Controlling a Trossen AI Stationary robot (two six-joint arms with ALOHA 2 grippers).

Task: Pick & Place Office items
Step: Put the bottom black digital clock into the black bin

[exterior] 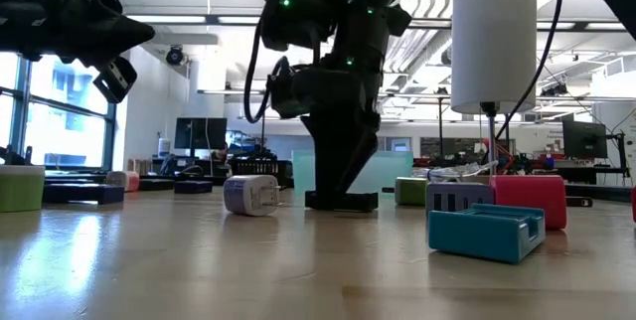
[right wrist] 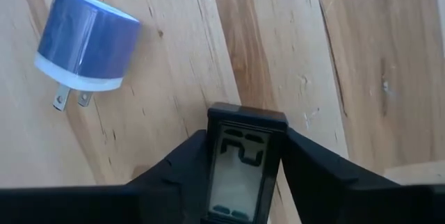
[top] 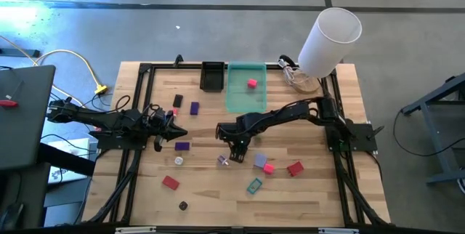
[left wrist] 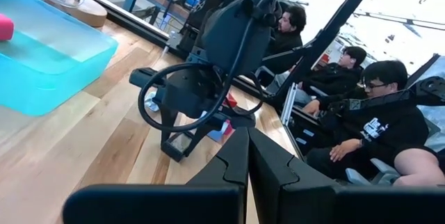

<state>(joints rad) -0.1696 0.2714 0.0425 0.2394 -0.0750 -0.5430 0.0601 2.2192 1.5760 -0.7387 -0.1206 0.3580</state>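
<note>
Right tool (top: 234,152) is down near the middle of the worktop (top: 218,190), its fingers clamped on a small black block with a screen-like face (right wrist: 240,165), which the right wrist view shows pinched between the two dark fingers right at the wood. Just beside it lies a purple and white plug adapter (right wrist: 87,50) on its side, prongs showing; the same piece appears in the low view as a pale cube (exterior: 250,195) next to the tool. Left tool (top: 173,134) hangs over the left part of the worktop, fingers together and holding nothing, as the left wrist view shows. The other office items are scattered: a purple block (top: 182,146) just beside the left tool, another purple block (top: 195,107) and a black piece (top: 177,101) farther back, a white round piece (top: 179,160), a red block (top: 170,182) and a small dark piece (top: 183,206) toward the front left. To the right of the right tool sit a lilac block (top: 260,160), a pink block (top: 269,168), a red block (top: 294,168) and a teal clip (top: 254,185). One pink piece (top: 251,83) lies inside the green tray (top: 236,99) at the back, with a small black tray (top: 212,76) touching its left side. A big white cylinder (top: 330,39) stands at the back right corner. People sit in the room beyond the worktop (left wrist: 375,113)
</note>
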